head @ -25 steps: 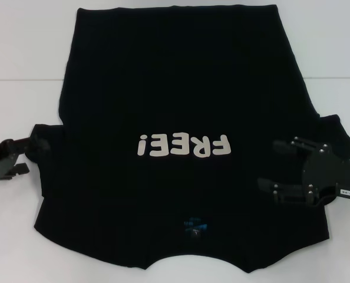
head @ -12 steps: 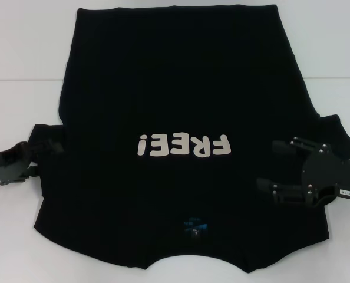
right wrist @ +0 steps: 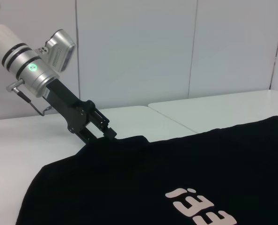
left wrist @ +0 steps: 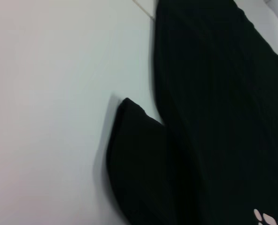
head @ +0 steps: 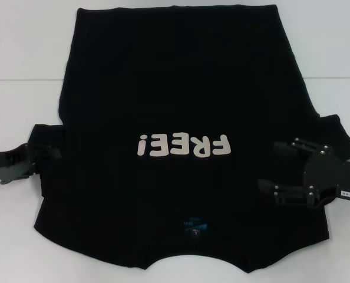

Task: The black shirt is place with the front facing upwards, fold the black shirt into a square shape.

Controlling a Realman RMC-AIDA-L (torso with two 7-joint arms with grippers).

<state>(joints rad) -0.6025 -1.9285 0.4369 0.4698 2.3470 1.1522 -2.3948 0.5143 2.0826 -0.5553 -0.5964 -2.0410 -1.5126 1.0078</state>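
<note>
So the black shirt (head: 181, 141) is spread flat on the white counter (head: 22, 47), print up, collar at the near edge. Left end effector (head: 48, 152) is down at the left sleeve, still mostly open but starting to close. Right end effector (head: 269, 166) hovers wide open over the right side, holding nothing, probably lining up a sleeve grab.

A white table (head: 22, 53) carries the black shirt (head: 181, 88), which lies flat and spread across most of its middle, print up, collar toward the near edge, hem toward the far edge, sleeves reaching toward both sides.
</note>
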